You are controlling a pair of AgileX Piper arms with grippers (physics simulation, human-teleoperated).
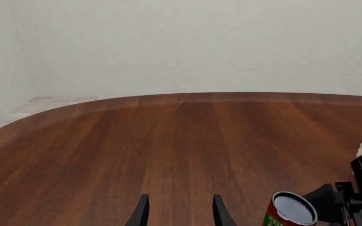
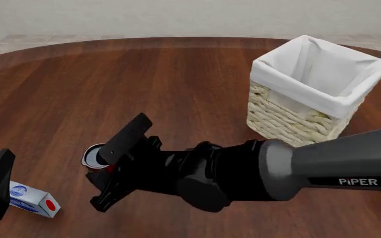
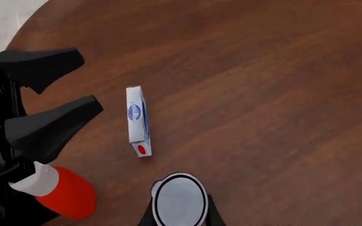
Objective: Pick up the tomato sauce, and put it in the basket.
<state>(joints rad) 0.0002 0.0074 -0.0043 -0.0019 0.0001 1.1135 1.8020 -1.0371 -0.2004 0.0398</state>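
Judging by how things lay, you were at the grasp and no further: your right gripper (image 2: pixel 111 171) sat low over the near-left part of the table (image 2: pixel 177 84), and the tomato sauce (image 2: pixel 95 156) stood upright between its fingers, the can not yet in the basket (image 2: pixel 313 89). The right wrist view put the can's silver-grey top (image 3: pixel 179 198) squarely between the two fingertips, which flanked it closely on both sides; whether they were actually pressing the can I could not tell. Everything after the grasp was left for you: lifting, carrying the can to the right and away from you, and letting it go over the cloth-lined opening.

Your left gripper (image 1: pixel 179 212) hung idle, its jaws apart with nothing between them, near the white-blue carton (image 2: pixel 33 200) at the near-left edge.

Only the front view showed the basket whole, well apart from the can, far right. The left wrist view gave you just a sliver of wicker at its edge, plus the can's red label from the side. The right wrist view showed the carton lying flat beyond the can, and your left arm's fingers close by
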